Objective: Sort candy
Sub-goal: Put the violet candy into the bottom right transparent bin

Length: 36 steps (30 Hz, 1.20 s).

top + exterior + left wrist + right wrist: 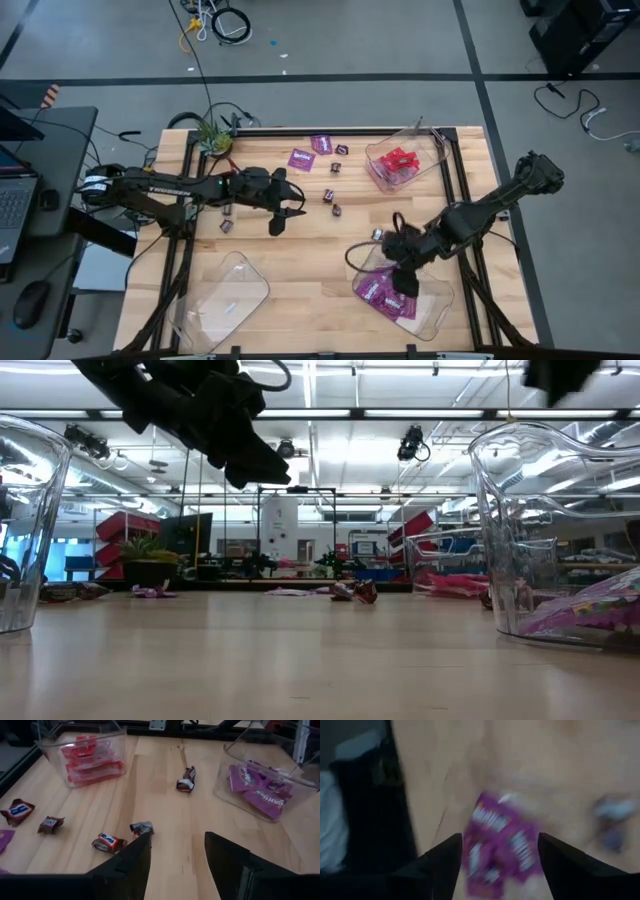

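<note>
My left gripper (283, 208) (177, 837) is open and hovers over the table's middle, touching nothing. Small brown wrapped pieces (141, 827) (107, 842) lie just ahead of its fingers, and another (186, 778) lies farther off. Two purple packets (300, 158) (322, 143) lie flat near the far edge. My right gripper (402, 268) (500, 842) is open above the near right clear tray (437, 310). Purple packets (497, 840) show blurred below and between its fingers, lying in that tray (260, 790). Red packets (398, 162) fill the far right tray.
An empty clear tray (225, 300) sits at the near left. More brown pieces (227, 218) (331, 202) (378, 234) are scattered on the wood. A dark frame (452, 150) rims the table, and a small plant (212, 135) stands at the far left corner.
</note>
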Each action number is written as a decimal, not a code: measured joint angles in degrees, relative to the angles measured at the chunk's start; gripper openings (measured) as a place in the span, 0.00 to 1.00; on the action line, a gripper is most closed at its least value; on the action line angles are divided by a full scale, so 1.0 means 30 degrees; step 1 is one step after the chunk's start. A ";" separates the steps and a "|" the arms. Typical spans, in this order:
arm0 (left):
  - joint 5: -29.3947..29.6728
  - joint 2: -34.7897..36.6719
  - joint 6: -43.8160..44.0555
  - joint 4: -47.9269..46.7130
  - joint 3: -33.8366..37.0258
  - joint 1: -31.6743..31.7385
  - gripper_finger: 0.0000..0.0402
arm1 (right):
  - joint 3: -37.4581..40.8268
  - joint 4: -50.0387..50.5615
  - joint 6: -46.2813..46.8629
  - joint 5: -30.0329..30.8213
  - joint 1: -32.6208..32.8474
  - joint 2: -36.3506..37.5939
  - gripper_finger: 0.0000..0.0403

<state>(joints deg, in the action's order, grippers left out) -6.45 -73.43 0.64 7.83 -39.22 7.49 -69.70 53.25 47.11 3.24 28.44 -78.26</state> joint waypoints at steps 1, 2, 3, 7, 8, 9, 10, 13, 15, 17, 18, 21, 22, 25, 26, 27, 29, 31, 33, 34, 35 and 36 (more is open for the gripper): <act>-0.0292 0.0000 0.0000 -0.0020 0.0005 0.0139 0.46 | -0.0460 0.0326 -0.0739 0.0789 -0.0309 0.0007 0.61; -0.0702 0.0000 0.0001 0.0012 0.0005 0.0306 0.46 | -0.0840 0.0553 -0.1561 0.1650 -0.0674 0.0015 0.61; -0.1153 0.0000 0.0000 0.0072 0.0005 0.0483 0.44 | -0.1099 0.0628 -0.2492 0.2434 -0.1091 0.0022 0.61; -0.2025 0.0000 0.0027 0.0306 0.0005 0.1173 0.38 | -0.1405 0.0359 -0.6613 0.4310 -0.3589 0.0022 0.59; -0.2034 0.0000 0.0139 0.0186 0.0005 0.1354 0.36 | -0.1380 0.0018 -0.7609 0.4329 -0.4425 0.0022 0.59; -0.2026 -0.0007 0.0349 -0.0035 0.0005 0.1518 0.34 | -0.1313 -0.0573 -0.8583 0.4293 -0.5298 0.0015 0.58; -0.1972 -0.0007 0.0529 -0.0263 0.0005 0.1673 0.32 | -0.1213 -0.1204 -0.9511 0.4094 -0.6181 0.0015 0.58; -0.0559 -0.0007 0.0938 -0.1261 0.0005 0.1876 0.29 | -0.0831 -0.3569 -1.1929 0.2878 -0.8650 -0.0037 0.56; 0.0788 -0.0015 0.0857 -0.2009 0.0005 0.1923 0.28 | -0.0685 -0.4846 -1.3194 0.2068 -1.0079 -0.0144 0.56; 0.1345 -0.0022 0.0838 -0.2624 0.0005 0.2031 0.29 | -0.0477 -0.6118 -1.4291 0.1515 -1.1276 -0.0397 0.56; 0.1381 -0.0022 0.0838 -0.2874 0.0005 0.2090 0.30 | -0.0405 -0.6644 -1.4668 0.1404 -1.1790 -0.0485 0.57; 0.1498 -0.0029 0.0852 -0.3396 0.0005 0.2160 0.34 | -0.0122 -0.8111 -1.5249 0.1251 -1.3090 -0.1188 0.58; 0.1578 -0.0029 0.0838 -0.3588 0.0005 0.2185 0.35 | -0.0034 -0.8609 -1.5277 0.1040 -1.3455 -0.1623 0.59; 0.1703 -0.0036 0.0791 -0.3762 0.0005 0.2192 0.41 | 0.0040 -1.0214 -1.5410 0.0433 -1.4335 -0.3259 0.60; 0.1703 -0.0036 0.0694 -0.3788 0.0005 0.2192 0.42 | 0.0040 -1.0902 -1.5626 0.0332 -1.4561 -0.3818 0.61; 0.1709 -0.0036 0.0462 -0.3748 0.0005 0.2199 0.44 | 0.0040 -1.1522 -1.5824 0.0221 -1.4827 -0.4451 0.62; 0.1726 -0.0029 0.0440 -0.3702 0.0005 0.2199 0.45 | -0.0006 -1.2914 -1.6021 -0.0170 -1.5361 -0.5575 0.62; 0.1963 -0.0006 0.0882 -0.3535 0.0005 0.2186 0.44 | -0.0230 -1.3625 -1.5874 -0.0239 -1.5882 -0.6727 0.63; 0.2240 0.0216 0.0772 -0.3493 0.0013 0.2192 0.40 | -0.0438 -1.4417 -1.5571 -0.0246 -1.6361 -0.7825 0.63; 0.2337 0.0394 0.0598 -0.3493 0.0027 0.2192 0.38 | -0.0495 -1.4892 -1.5365 -0.0253 -1.6569 -0.8263 0.63; 0.2424 0.0520 0.0396 -0.3211 0.0027 0.2192 0.35 | -0.0538 -1.5260 -1.5265 -0.0268 -1.6747 -0.8760 0.63; 0.2527 0.0710 0.0280 -0.3021 0.0020 0.2218 0.31 | -0.0628 -1.5630 -1.5246 -0.0323 -1.6877 -0.9175 0.63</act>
<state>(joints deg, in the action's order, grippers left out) 1.13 -71.30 1.48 -1.23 -39.16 14.14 -71.59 6.36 1.37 2.27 -22.19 -105.79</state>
